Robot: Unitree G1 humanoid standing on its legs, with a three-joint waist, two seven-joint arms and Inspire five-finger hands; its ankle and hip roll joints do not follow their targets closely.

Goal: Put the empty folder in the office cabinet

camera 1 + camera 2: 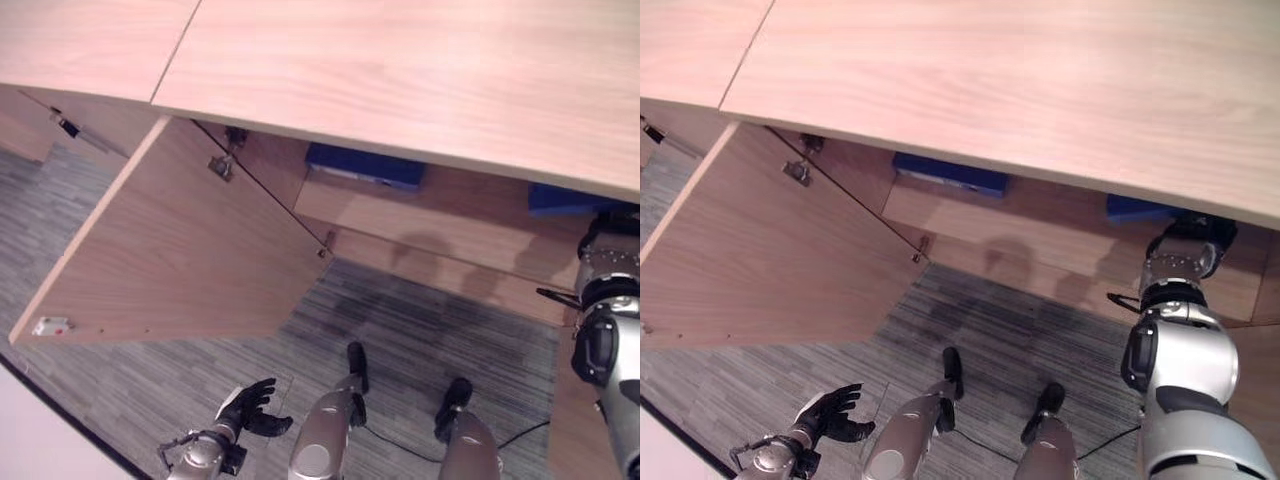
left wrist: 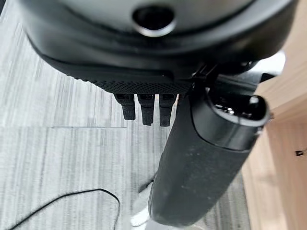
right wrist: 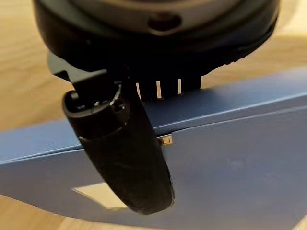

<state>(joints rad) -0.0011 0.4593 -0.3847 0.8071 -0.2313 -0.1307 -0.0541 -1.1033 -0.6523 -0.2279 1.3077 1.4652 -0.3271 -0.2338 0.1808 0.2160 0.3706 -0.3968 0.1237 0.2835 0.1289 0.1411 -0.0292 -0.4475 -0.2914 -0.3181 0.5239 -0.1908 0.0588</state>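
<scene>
left hand (image 1: 250, 408) low, fingers relaxed, empty | right hand (image 3: 124, 158) pinching folder (image 3: 230, 158) inside cabinet (image 1: 970, 225) | risk: releasing early lets folder slide off shelf edge

Both silver-grey metal arms end in dark hands, the left hand (image 1: 250, 408) and right hand (image 3: 144, 96). Each palm is finely textured black. Each thumb is a smooth, rounded black shell.
</scene>
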